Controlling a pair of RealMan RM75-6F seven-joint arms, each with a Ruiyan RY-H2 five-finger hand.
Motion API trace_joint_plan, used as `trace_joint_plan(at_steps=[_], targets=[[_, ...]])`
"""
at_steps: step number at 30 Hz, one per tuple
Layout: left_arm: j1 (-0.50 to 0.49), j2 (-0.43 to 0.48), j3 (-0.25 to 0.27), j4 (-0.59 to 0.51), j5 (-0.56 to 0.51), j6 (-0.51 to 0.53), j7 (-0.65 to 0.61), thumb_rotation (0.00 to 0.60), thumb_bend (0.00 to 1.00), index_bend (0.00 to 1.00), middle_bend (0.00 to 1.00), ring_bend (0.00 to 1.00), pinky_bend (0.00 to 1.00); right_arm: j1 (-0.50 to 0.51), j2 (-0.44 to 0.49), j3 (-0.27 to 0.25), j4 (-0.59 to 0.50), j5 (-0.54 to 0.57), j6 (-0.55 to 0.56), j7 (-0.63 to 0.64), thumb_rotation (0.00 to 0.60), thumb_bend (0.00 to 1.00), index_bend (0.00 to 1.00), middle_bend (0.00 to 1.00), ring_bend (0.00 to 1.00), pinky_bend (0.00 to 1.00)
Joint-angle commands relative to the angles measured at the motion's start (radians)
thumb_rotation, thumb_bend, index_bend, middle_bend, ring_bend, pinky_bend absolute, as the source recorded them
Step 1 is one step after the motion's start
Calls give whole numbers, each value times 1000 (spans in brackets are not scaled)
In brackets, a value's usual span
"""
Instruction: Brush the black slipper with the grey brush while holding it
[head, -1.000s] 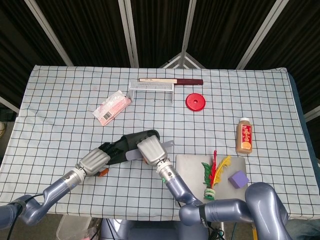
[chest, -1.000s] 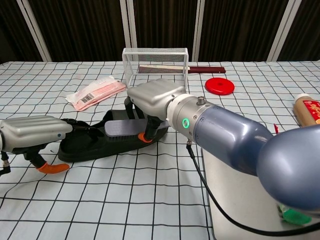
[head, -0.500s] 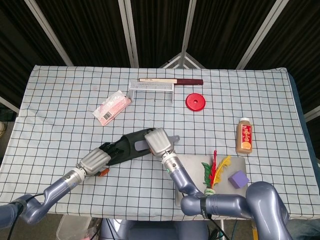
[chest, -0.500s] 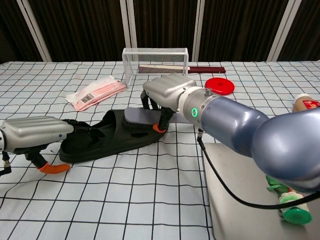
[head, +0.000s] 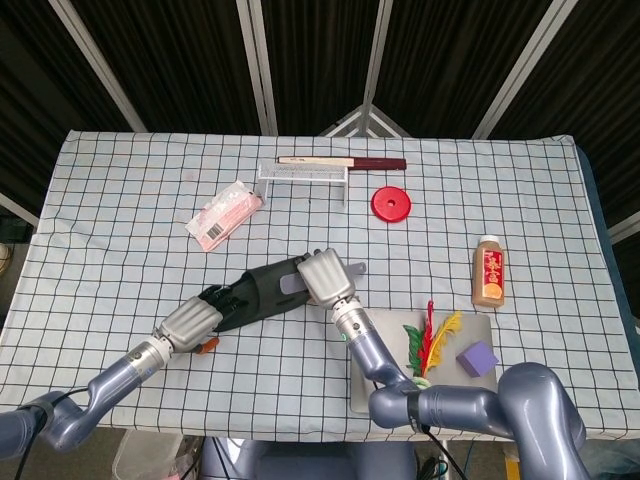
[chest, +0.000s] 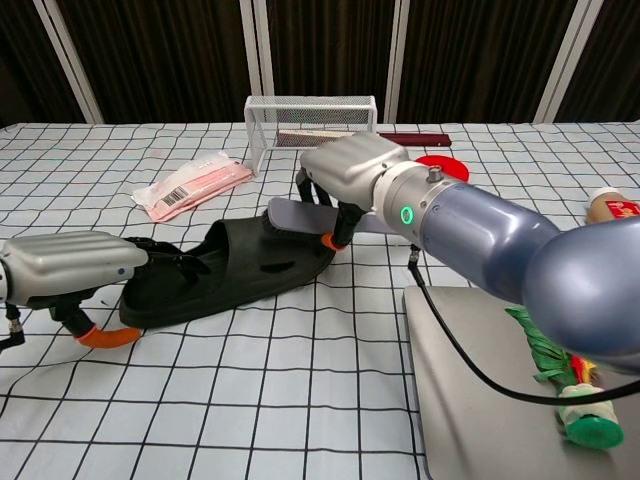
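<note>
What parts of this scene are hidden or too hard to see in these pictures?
- Grey brush bristles: right hand covers the handle in both views, so contact with the black slipper is unclear.
- Left hand fingers: hidden under its shell, so the grip is unclear.
- Bottle: cut by the chest view's right edge.
- Bottle label: too small to read, head view.

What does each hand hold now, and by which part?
The right hand grips the grey brush around its middle. The left hand holds the black slipper at one end.
</note>
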Motion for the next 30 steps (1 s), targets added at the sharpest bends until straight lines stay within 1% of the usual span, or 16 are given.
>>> trace_joint_plan(at_steps=[1, 4, 6, 8, 9, 12, 15, 17, 21, 25, 30], targets=[[5, 9, 1, -12, 7, 15, 3, 600, 544, 13, 116, 4, 0, -10, 25, -8, -50, -4, 46, -53, 600, 722, 690, 603, 469, 579], [17, 30, 5, -32, 24, 49, 0, 595, 490, 4, 94, 4, 0, -19, 45, -31, -85, 3, 84, -121, 600, 748, 690, 603, 469, 579], [27, 48, 7, -45, 52, 90, -6, 588, 396, 9, 94, 10, 0, -30, 52, -52, -95, 13, 106, -164, 600, 784, 690, 603, 469, 579], [38, 64, 13, -56, 81, 129, -18, 583, 312, 14, 110, 27, 0, -40, 58, -70, -91, 23, 113, -187, 600, 787, 690, 603, 469, 579], [43, 75, 19, -61, 94, 143, -22, 579, 290, 14, 112, 35, 0, -47, 59, -68, -90, 33, 112, -182, 600, 787, 690, 603, 469, 579], [60, 102, 40, -67, 122, 172, -21, 564, 268, 0, 92, 36, 0, -58, 75, -54, -90, 57, 102, -164, 600, 787, 689, 603, 469, 579], [90, 124, 58, -64, 140, 217, -19, 561, 249, 0, 93, 39, 0, -67, 99, -55, -85, 51, 107, -163, 600, 787, 690, 603, 469, 579], [115, 146, 72, -62, 156, 258, -30, 560, 244, 0, 93, 38, 0, -77, 119, -55, -86, 56, 107, -157, 600, 787, 690, 603, 469, 579], [183, 197, 96, -54, 193, 381, -54, 555, 239, 0, 91, 38, 0, -101, 150, -51, -80, 65, 99, -124, 600, 787, 690, 603, 469, 579], [250, 229, 90, -45, 192, 493, -43, 551, 230, 0, 86, 36, 0, -118, 161, -62, -56, 63, 88, -102, 600, 787, 690, 603, 469, 579], [318, 262, 73, -39, 184, 609, -42, 550, 224, 0, 78, 34, 0, -140, 150, -91, 1, 71, 59, -87, 600, 787, 690, 603, 469, 580]])
